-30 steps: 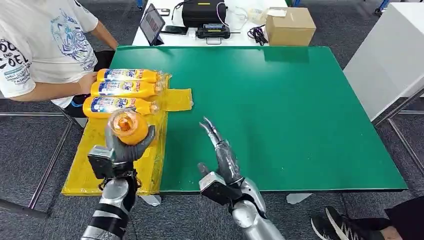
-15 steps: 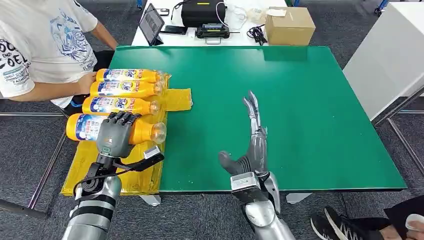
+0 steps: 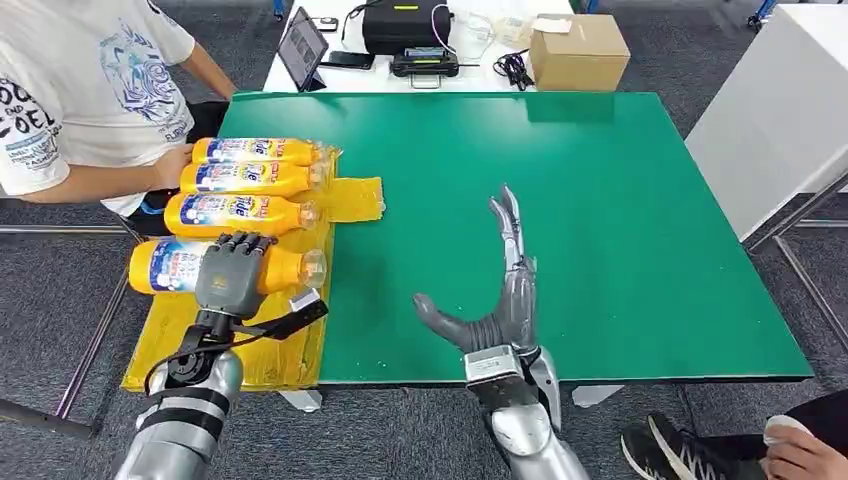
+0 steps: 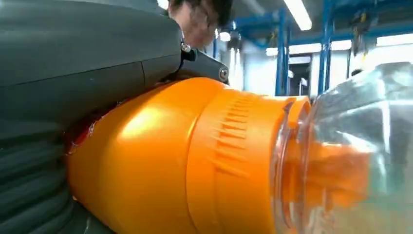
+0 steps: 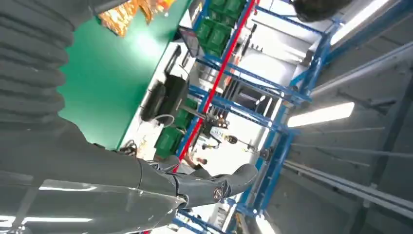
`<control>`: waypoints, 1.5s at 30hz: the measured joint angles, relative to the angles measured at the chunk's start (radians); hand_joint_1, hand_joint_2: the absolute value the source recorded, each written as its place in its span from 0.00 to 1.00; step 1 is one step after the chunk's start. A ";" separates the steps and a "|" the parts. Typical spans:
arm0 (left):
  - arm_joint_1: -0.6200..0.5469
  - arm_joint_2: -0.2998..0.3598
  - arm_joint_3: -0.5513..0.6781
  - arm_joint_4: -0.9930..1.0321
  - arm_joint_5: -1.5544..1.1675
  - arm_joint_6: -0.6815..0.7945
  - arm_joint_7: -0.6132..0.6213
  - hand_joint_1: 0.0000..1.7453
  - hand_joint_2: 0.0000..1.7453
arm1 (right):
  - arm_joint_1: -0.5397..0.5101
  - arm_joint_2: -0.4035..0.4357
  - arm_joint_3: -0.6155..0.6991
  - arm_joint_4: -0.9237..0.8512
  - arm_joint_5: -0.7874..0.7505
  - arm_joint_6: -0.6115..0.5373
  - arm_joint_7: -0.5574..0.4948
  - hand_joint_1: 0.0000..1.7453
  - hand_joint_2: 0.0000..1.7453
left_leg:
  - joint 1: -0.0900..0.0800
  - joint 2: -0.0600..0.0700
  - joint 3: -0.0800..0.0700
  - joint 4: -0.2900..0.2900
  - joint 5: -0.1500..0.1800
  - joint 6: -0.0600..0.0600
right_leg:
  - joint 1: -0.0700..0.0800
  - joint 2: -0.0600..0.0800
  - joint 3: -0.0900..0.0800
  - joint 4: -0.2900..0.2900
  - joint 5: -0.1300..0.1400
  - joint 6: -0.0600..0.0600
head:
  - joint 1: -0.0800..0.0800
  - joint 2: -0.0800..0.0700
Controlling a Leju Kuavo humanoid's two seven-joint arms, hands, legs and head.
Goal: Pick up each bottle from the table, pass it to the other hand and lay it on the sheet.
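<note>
Yellow sheet: bottle under left hand.

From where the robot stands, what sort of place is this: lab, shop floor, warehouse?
Most likely a robot test area inside an industrial hall. A green-topped work table faces the robot, a white bench behind carries a black electronics case and cables, and blue steel racking with green crates stands under strip lights.

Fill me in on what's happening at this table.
The robot's left hand grips an orange bottle, holding it lying sideways over the yellow sheet beside three bottles already lying in a row. Its right hand is open above the green table, holding nothing. A person sits at the far left corner.
</note>
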 measured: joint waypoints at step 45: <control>-0.278 0.096 -0.019 0.441 0.551 -0.741 -0.164 0.00 0.00 | -0.012 0.015 -0.020 0.079 0.010 0.133 0.041 0.00 1.00 | 0.000 -0.004 0.005 0.000 0.001 -0.001 | 0.000 -0.002 0.007 0.000 0.000 0.000 | 0.000 0.000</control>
